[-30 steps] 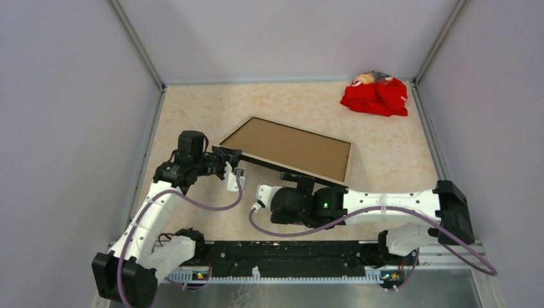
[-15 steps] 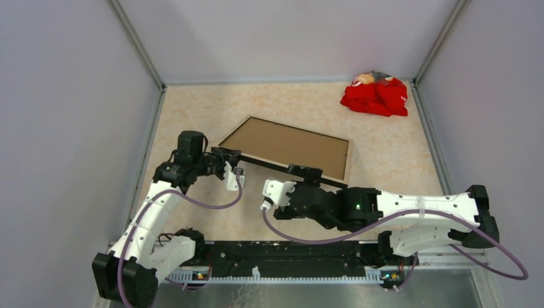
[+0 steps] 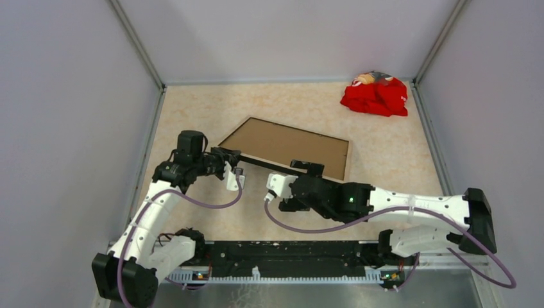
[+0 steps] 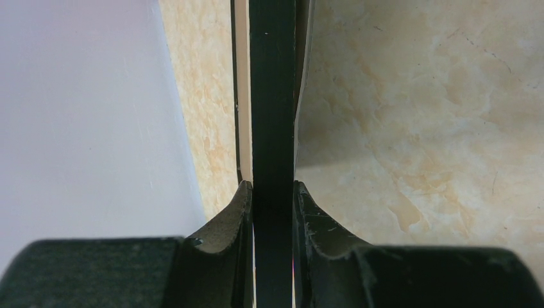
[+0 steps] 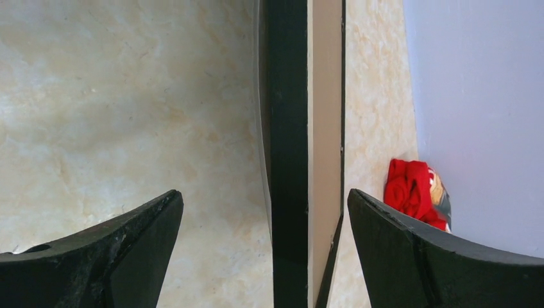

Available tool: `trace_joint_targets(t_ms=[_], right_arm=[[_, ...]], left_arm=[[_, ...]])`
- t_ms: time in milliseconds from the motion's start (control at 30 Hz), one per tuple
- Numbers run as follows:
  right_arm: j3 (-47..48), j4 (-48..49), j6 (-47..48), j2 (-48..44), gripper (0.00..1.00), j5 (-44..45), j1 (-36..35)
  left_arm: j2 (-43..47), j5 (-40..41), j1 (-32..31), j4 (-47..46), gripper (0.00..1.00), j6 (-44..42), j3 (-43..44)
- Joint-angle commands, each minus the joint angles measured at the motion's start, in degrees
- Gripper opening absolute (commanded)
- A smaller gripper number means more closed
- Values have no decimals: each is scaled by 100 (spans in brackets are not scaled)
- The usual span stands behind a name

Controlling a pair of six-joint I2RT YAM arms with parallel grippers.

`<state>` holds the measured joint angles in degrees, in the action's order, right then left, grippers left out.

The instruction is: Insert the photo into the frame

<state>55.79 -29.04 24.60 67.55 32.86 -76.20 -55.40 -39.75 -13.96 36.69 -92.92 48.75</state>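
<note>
Two grippers are at the frame [image 3: 350, 160], along its near edge. The left gripper [image 4: 274, 192] pinches the frame by its near left corner, likely to hold that side tipped up off the table [image 3: 385, 147]. The right gripper [image 5: 263, 196] is spread wide with the frame's edge between its fingers, touching nothing, likely ready to grab. Inside the frame, back side up, sits a brown backing board [image 3: 285, 146]. The photo cannot be seen; it may be hidden underneath.
</note>
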Motion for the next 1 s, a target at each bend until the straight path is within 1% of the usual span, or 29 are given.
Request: trace_joint_targets(t_ms=[0, 133, 333, 400, 433, 467, 533, 633, 733, 767, 800, 867, 933, 967], right_arm=[[-36, 691, 620, 250, 99, 133, 79], [-131, 1030, 990, 466, 99, 196, 218], [-216, 1376, 1179, 721, 98, 153, 439], [-323, 1623, 1267, 790, 97, 213, 472], [-379, 1750, 1342, 838, 95, 276, 483], [-438, 1949, 1431, 876, 91, 357, 491], [-544, 2353, 1622, 941, 80, 461, 501], [-559, 2787, 1771, 1043, 54, 494, 513], [-318, 2744, 1726, 1118, 21, 431, 510], [-210, 2661, 1658, 1125, 14, 392, 509], [-116, 2592, 1593, 1117, 11, 344, 506], [63, 2503, 1422, 1097, 8, 244, 508], [195, 2485, 1317, 1050, 6, 220, 510], [232, 2505, 1270, 1030, 5, 236, 510]], left_arm=[[47, -374, -2, 208, 0, 52, 225], [59, -388, -2, 211, 0, 39, 206], [90, -362, -2, 221, 0, 55, 209], [93, -364, -2, 221, 0, 63, 201], [100, -363, -2, 214, 0, 72, 197], [107, -370, -2, 209, 0, 73, 198], [119, -379, -2, 217, 0, 79, 188], [138, -384, -2, 238, 0, 116, 215], [159, -322, -2, 253, 0, 129, 224], [170, -297, -2, 248, 0, 149, 233], [186, -278, -2, 241, 0, 184, 238], [216, -237, -2, 177, 8, 326, 270], [249, -212, -2, 79, 13, 541, 332], [260, -186, -2, 54, 23, 658, 387]])
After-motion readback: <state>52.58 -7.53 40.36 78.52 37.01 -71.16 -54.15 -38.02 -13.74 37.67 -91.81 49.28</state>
